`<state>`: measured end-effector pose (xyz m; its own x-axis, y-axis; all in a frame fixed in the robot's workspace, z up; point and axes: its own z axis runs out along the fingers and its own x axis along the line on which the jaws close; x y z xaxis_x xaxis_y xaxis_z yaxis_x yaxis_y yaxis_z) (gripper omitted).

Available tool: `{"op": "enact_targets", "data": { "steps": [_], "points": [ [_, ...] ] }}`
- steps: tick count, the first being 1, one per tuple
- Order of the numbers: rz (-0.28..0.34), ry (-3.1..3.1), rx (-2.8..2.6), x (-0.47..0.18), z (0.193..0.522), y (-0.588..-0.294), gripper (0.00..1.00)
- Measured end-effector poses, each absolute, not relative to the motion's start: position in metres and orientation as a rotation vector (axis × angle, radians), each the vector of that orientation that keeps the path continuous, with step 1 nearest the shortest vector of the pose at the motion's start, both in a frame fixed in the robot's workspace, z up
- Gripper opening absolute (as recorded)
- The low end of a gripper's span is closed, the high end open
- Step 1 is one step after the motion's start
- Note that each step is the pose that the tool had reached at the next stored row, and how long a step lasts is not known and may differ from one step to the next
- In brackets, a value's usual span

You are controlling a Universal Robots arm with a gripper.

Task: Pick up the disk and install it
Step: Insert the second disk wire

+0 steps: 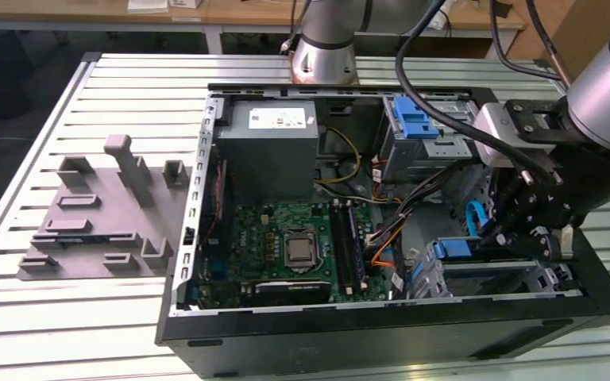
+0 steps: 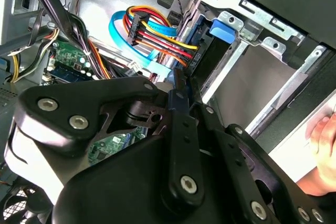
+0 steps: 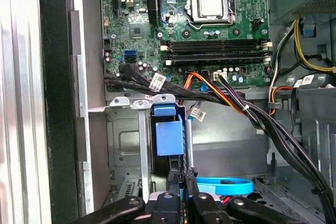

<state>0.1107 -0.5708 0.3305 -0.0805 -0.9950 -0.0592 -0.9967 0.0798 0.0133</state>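
Gripper (image 3: 184, 195), nearest us at the lower centre of the first wrist view, we log as clamped on the disk (image 3: 169, 137), standing edge-on, apparently part-seated in its metal bay (image 3: 123, 145); installation seemingly unfinished.

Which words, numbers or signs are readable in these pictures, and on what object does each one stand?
No text is readable.
White label on the grey power supply box: print too small to read.
White cable tag in the first wrist view: blurred.
Motherboard markings: too small to read.
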Motion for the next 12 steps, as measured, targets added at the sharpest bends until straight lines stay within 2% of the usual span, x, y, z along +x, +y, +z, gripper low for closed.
{"op": "enact_targets", "data": {
  "steps": [8, 9, 12],
  "points": [
    [0.078, 2.283, -2.106, 0.1107, 0.3301, -0.5709, 0.17],
    [0.078, 2.283, -2.106, 0.1107, 0.3301, -0.5709, 0.23],
    [0.078, 2.283, -2.106, 0.1107, 0.331, -0.5709, 0.23]
  ]
}}
